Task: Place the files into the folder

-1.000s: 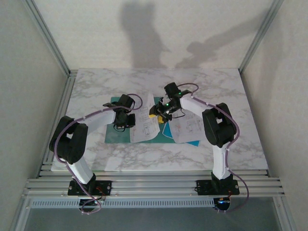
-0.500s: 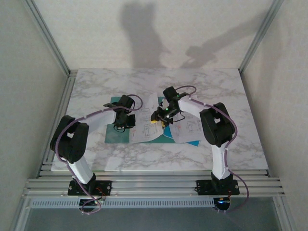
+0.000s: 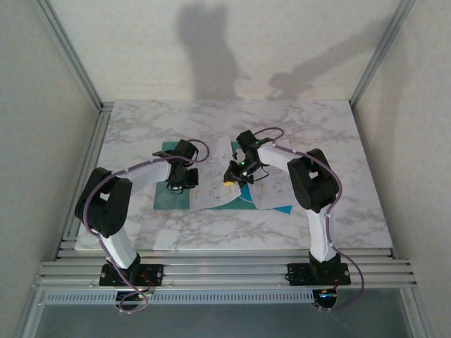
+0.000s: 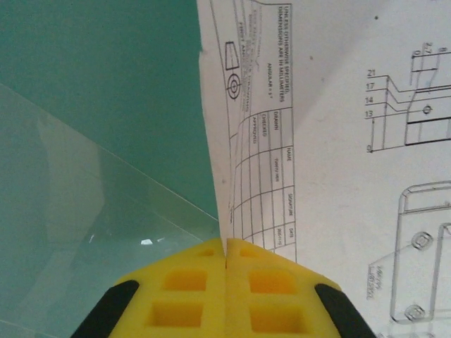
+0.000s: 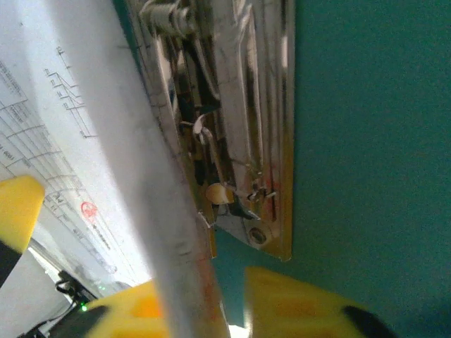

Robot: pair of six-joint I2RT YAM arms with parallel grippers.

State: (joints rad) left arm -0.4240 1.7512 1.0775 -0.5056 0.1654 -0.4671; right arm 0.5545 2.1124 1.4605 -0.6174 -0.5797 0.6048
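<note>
On the table (image 3: 317, 120): files (image 3: 211, 189) spread across the folder (image 3: 163, 201).
Top: both arms reach down onto them. Left wrist: left gripper (image 4: 225, 248) jaws closed together at a sheet's edge. Right wrist: right gripper (image 5: 229, 299) jaws narrow, sheet edge between them; can't tell if it's gripped.

One marble table (image 3: 317, 120) holds one teal folder (image 3: 168, 198) and overlapping printed paper sheets (image 3: 208, 190): at least two, exact number unclear. Two white robot arms, the left arm (image 3: 134, 174) and right arm (image 3: 310, 179). One metal clip (image 5: 246, 141) inside the folder.
</note>
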